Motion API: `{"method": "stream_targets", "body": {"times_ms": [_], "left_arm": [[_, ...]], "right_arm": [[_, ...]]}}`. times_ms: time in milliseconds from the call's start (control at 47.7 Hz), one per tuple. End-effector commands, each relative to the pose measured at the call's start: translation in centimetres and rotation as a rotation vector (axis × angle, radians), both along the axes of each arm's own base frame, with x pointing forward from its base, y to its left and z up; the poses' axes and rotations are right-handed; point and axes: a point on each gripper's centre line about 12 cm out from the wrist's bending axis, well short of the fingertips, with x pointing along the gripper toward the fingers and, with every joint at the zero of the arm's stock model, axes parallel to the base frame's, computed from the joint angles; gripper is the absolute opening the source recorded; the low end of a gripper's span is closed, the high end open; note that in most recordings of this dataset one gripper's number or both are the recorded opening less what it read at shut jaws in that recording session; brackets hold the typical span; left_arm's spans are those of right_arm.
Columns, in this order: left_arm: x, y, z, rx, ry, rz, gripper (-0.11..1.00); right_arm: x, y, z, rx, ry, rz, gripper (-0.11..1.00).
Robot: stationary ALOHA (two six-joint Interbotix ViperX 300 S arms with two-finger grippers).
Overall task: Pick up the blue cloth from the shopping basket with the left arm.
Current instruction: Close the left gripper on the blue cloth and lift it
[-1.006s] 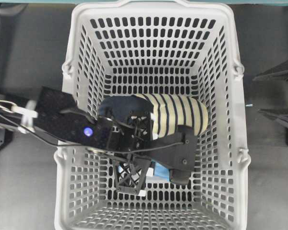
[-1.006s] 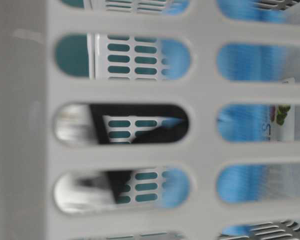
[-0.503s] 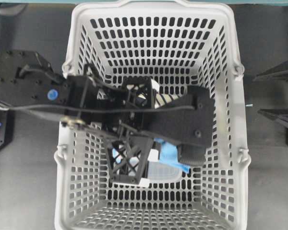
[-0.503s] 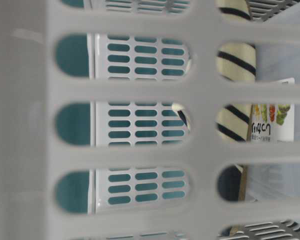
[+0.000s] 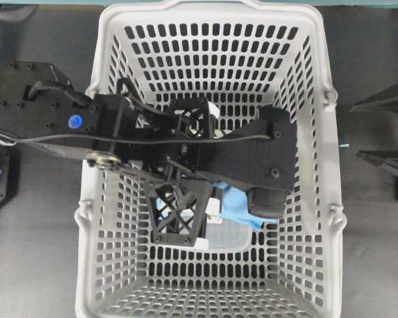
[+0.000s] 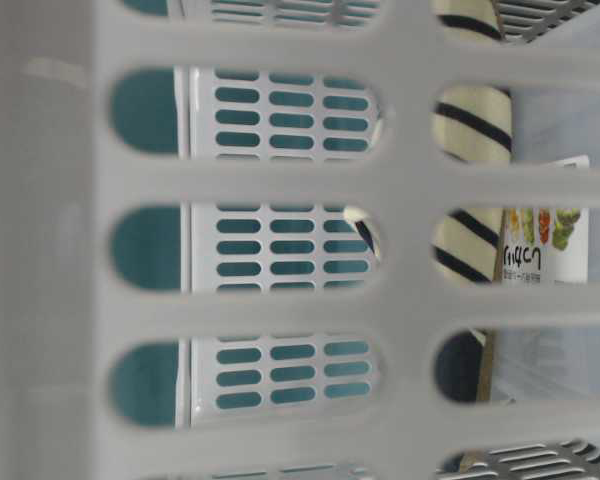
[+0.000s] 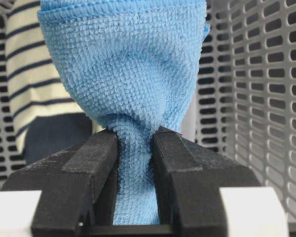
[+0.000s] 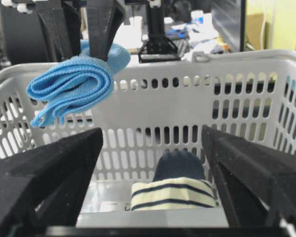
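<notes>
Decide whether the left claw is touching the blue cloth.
Touching. The left wrist view shows the left claw pinching the blue cloth between both fingers.

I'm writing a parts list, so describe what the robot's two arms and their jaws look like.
The left arm is black, built of flat plates with small screws, an open lattice frame, a round blue dot and a thin dark cable along it. Its jaws are chunky matte-black blocks beside white parts. The right gripper has broad, black, wedge-shaped jaws.
</notes>
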Motion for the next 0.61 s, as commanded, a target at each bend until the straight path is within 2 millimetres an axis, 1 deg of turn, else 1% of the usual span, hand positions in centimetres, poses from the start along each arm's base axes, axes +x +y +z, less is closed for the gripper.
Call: {"method": "stream_targets", "body": {"times_ms": [0,210,419,587], "left_arm": [[-0.8,0.3,1.74,-0.005,-0.043,0.005,0.18],[-0.82,0.51,1.7,-0.004,-0.041,0.01,0.18],[-0.84,0.58,0.99,0.0,-0.022,0.01,0.18],[-0.85,0.58,0.83,-0.002,-0.017,0.014,0.18]], "right_arm": [[0.13,-0.04,0.31,0.005,-0.011,-0.002,0.78],[0.13,-0.04,0.19,0.006,-0.005,-0.002,0.78],[0.13,-0.03,0.19,0.005,-0.005,-0.002,0.79],[0.12,-0.03,0.13,0.005,-0.003,-0.002,0.79]]}}
